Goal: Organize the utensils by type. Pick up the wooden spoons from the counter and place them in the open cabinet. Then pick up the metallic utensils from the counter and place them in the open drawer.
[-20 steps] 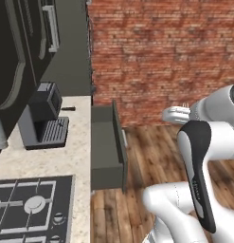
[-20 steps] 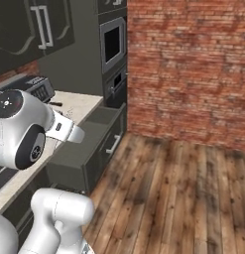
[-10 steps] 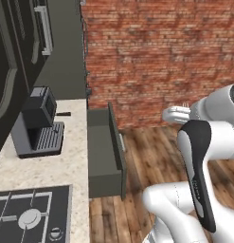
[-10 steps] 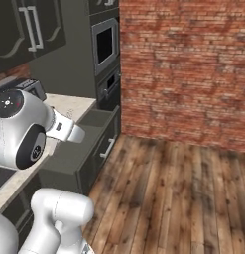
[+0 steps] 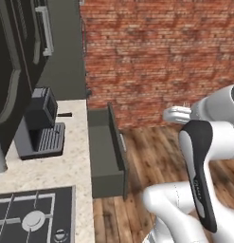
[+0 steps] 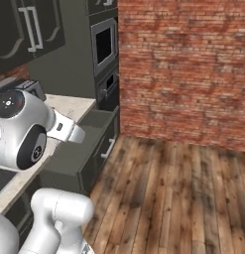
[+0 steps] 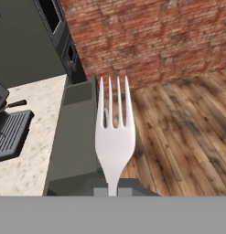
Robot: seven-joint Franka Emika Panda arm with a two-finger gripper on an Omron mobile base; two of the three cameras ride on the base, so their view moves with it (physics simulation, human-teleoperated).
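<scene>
I face a red brick wall (image 6: 183,64) over a wood-plank floor (image 6: 178,198). Dark upper cabinets with silver bar handles (image 6: 30,30) and a built-in wall oven (image 6: 104,47) line my left.

Left base view: looks forward and down from behind the arm, counter (image 5: 52,166) at left.
Right base view: faces the same open drawer (image 6: 79,149) from the opposite side.
Shared: drawer (image 5: 105,156), counter (image 6: 69,105), brick wall (image 6: 183,69).
Hand view: close, between the fingers the fork (image 7: 115,137), drawer (image 7: 75,137) probably below.

drawer (image 5: 105,156): open, bare inside | coffee machine (image 5: 41,124): stands beside on counter (image 5: 66,161)
</scene>
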